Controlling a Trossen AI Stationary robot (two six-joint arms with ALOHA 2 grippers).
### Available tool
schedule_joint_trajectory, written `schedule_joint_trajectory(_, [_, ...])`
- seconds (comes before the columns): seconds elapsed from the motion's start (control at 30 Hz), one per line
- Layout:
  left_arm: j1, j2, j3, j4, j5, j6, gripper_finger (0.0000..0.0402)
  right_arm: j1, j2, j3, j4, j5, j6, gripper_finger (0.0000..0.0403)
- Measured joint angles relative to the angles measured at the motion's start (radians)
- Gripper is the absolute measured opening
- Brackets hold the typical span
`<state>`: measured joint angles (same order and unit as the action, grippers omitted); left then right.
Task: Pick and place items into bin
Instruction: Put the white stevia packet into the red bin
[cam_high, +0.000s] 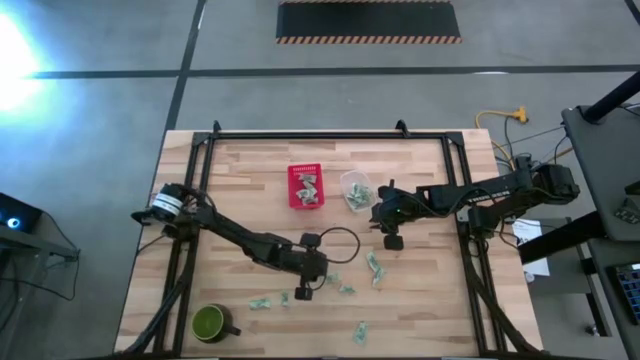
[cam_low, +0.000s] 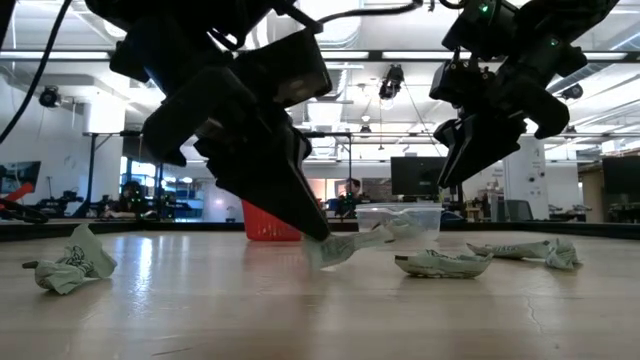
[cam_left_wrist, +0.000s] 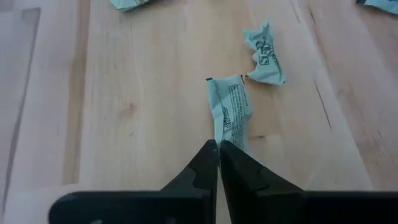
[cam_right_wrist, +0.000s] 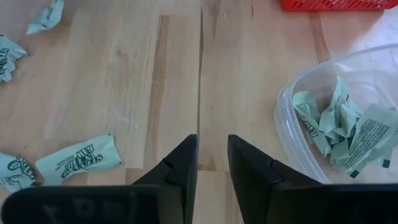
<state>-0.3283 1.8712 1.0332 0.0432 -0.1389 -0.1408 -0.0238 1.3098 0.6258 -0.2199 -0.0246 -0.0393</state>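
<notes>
While the left gripper (cam_left_wrist: 219, 148) pinches the end of 1 green-and-white wrapper (cam_left_wrist: 230, 112) against the wooden table (cam_high: 240, 170), its 2 fingers are pressed together on that piece, well toward the front edge from the red basket (cam_high: 306, 186). In the low view the wrapper sticks out to the right from the fingertips, its far end raised off the table. Another crumpled wrapper (cam_left_wrist: 265, 55) lies just beside the held one, apart from it.

The right gripper (cam_right_wrist: 212, 149) hovers above the table beside the clear plastic tub (cam_right_wrist: 292, 93), which sits just to the right of the red basket in the high view; its fingers stand a little apart with nothing between them. Several wrappers (cam_right_wrist: 339, 127) are piled in the tub, and the red basket also holds a few pieces (cam_high: 309, 190).

More loose wrappers (cam_high: 375, 268) are scattered on the table in front of the red basket, and a green mug (cam_high: 209, 323) stands near the front left corner, far from the basket.
</notes>
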Motion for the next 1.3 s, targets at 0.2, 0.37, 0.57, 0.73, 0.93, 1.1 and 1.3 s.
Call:
schedule_joint_trajectory(0.2, [0.0, -0.004, 0.0, -0.009, -0.039, 0.022, 0.0, 0.0, 0.0, 0.0, 0.0, 0.0, -0.006, 0.0079])
schedule_joint_trajectory(0.37, [-0.003, -0.029, 0.0, -0.026, -0.12, 0.055, 0.0, 0.0, 0.0, 0.0, 0.0, 0.0, -0.013, 0.0076])
schedule_joint_trajectory(0.57, [-0.004, -0.126, 0.0, -0.143, -0.279, 0.077, 0.0, 0.0, 0.0, 0.0, 0.001, 0.0, -0.013, 0.0069])
schedule_joint_trajectory(0.73, [-0.001, -0.232, -0.01, -0.297, -0.418, 0.075, 0.0, 0.0, 0.0, 0.0, 0.011, 0.0, -0.013, 0.0068])
schedule_joint_trajectory(0.93, [0.041, -0.325, -0.013, -0.417, -0.545, 0.091, 0.0, 0.0, 0.0, 0.0, 0.037, -0.001, -0.013, 0.0068])
schedule_joint_trajectory(1.1, [0.124, -0.367, -0.027, -0.451, -0.582, 0.15, 0.0, 0.0, 0.0, 0.0, 0.059, -0.001, -0.013, 0.0068])
schedule_joint_trajectory(1.3, [0.253, -0.367, -0.028, -0.443, -0.567, 0.207, 0.0, 0.0, 0.0, 0.0, 0.082, -0.001, -0.009, 0.0068])
